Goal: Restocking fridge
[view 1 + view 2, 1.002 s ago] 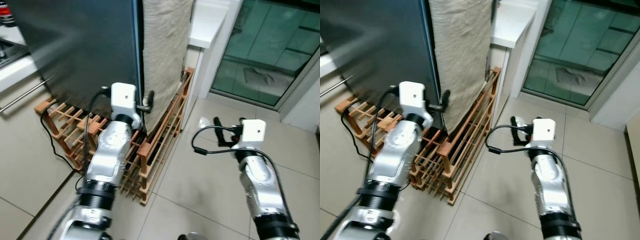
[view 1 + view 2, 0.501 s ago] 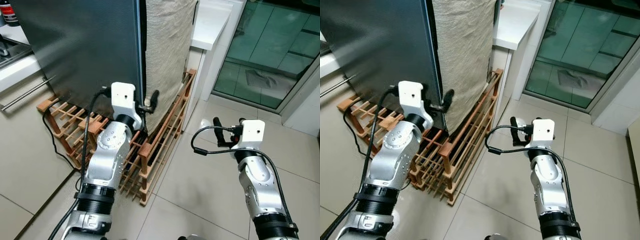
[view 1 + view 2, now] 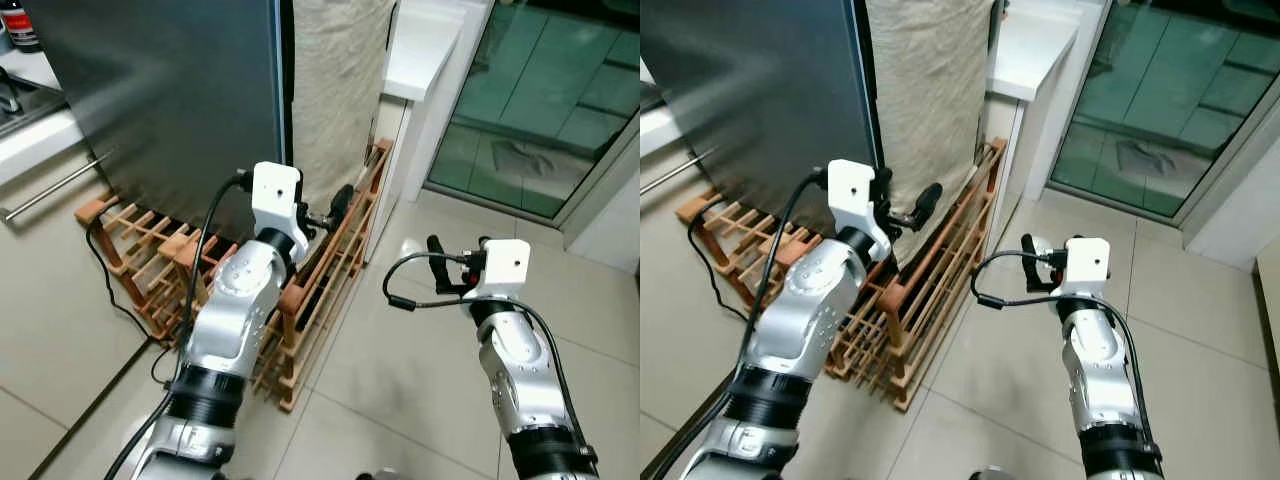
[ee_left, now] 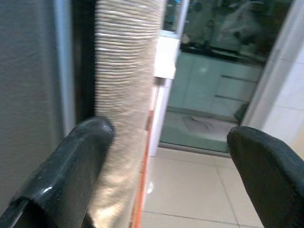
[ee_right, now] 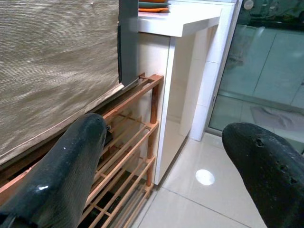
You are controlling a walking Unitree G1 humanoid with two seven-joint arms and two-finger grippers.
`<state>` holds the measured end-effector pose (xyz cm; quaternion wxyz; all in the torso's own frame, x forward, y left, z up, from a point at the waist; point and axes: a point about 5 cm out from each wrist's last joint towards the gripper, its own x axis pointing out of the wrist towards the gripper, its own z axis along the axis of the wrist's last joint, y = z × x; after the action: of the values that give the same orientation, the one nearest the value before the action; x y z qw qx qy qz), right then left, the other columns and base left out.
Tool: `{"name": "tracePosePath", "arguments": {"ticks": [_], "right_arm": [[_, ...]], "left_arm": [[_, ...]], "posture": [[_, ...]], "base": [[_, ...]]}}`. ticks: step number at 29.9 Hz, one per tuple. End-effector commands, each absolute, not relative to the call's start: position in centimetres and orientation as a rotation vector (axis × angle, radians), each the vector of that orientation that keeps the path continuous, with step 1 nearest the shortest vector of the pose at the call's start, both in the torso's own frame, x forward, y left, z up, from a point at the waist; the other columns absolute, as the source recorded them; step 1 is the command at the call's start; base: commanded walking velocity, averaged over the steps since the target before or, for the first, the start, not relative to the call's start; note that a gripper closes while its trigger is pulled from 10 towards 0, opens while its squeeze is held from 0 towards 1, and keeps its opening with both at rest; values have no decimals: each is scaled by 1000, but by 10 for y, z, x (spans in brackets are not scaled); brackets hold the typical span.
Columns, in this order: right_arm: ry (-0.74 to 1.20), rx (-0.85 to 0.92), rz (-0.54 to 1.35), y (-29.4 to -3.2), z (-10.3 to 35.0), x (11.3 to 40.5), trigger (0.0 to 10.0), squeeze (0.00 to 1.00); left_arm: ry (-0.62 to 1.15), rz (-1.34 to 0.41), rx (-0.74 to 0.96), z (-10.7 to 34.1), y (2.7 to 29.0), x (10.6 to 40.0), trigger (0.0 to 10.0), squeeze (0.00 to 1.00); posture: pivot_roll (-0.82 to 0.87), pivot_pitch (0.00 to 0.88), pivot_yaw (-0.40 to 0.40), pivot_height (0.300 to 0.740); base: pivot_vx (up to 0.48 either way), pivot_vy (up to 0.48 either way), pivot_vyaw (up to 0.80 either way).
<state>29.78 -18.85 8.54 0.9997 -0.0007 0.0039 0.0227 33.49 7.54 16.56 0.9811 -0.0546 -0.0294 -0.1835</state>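
Note:
The fridge's dark grey door stands shut ahead on the left. A beige cloth hangs down the fridge's right side. My left gripper is open, held low in front of that cloth and just right of the door edge, with nothing between its fingers. In the left wrist view the cloth runs close beside one finger. My right gripper is open and empty over the tiled floor, to the right of the fridge. Its wrist view looks at the cloth and the wooden rack.
A low wooden slatted rack surrounds the fridge's base. A black cable trails across it to the floor. A white counter and a glass sliding door lie to the right. Open tiled floor spreads between my arms.
My left gripper has swung right, from the door's edge by the gap to the front of the hanging cloth. The right arm has stayed still.

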Motion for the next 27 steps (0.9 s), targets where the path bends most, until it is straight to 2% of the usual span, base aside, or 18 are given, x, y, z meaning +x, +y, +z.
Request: {"name": "tracePosePath", "arguments": {"ticks": [1,15,24,27], "right_arm": [[1,-3,36,-192,87,299,10000,0],[4,-3,27,-194,86,298,10000,0],[8,-1,30,-194,85,297,10000,0],[9,-2,30,-194,85,297,10000,0]], "left_arm": [[-77,-332,-110,170,78,340,10000,0],[-71,-283,-176,170,80,348,10000,0],[17,-249,-392,165,79,353,10000,0],[10,-272,-372,165,75,353,10000,0]], "posture": [[-79,0,-18,735],[-83,0,-16,735],[-86,0,-16,735],[-87,0,-18,735]], "base": [[0,0,0],[0,0,0],[0,0,0],[0,0,0]]}}
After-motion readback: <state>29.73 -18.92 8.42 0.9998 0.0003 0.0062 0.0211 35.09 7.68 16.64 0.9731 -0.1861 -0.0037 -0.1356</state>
